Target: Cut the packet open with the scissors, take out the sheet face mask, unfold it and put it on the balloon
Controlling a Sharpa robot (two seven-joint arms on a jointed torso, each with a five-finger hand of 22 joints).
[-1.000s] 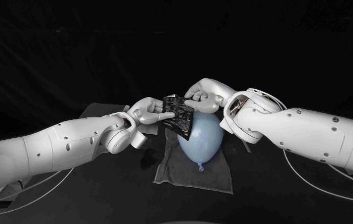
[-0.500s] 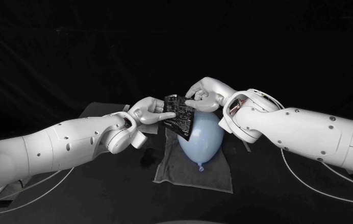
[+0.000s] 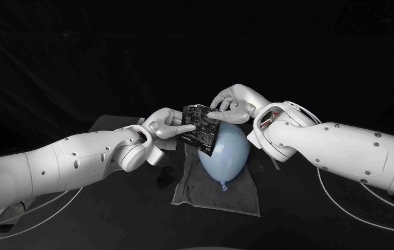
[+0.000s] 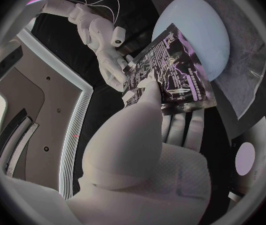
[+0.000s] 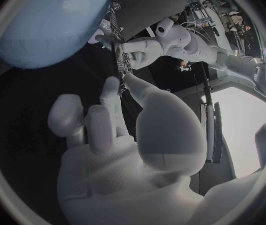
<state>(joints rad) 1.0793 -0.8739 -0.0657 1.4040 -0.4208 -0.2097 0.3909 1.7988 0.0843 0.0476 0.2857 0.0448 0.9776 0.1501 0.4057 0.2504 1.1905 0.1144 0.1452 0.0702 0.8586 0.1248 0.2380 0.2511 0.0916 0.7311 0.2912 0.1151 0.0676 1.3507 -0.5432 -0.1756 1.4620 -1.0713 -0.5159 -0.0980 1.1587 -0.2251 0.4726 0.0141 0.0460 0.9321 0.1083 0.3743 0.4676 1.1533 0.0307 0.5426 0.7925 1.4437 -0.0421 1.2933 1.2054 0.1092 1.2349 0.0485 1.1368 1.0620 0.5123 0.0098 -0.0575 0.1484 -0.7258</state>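
Note:
A dark printed packet (image 3: 200, 132) hangs above the pale blue balloon (image 3: 224, 154), which lies on a grey cloth (image 3: 220, 192). My left hand (image 3: 167, 124) pinches the packet's left side, thumb on its face, as the left wrist view shows at the packet (image 4: 167, 75). My right hand (image 3: 232, 106) pinches the packet's top right corner between thumb and a finger. In the right wrist view the packet (image 5: 120, 50) is edge-on between my right hand's fingertips (image 5: 127, 79) and my left hand (image 5: 147, 52), with the balloon (image 5: 48, 22) beside it. No scissors or mask sheet can be seen.
The grey cloth lies across the middle of the black table (image 3: 107, 216). White cables (image 3: 341, 199) trail from both arms along the table's sides.
My right hand has turned slightly at the packet's top corner. The packet has tilted a little with it. My left hand keeps its hold.

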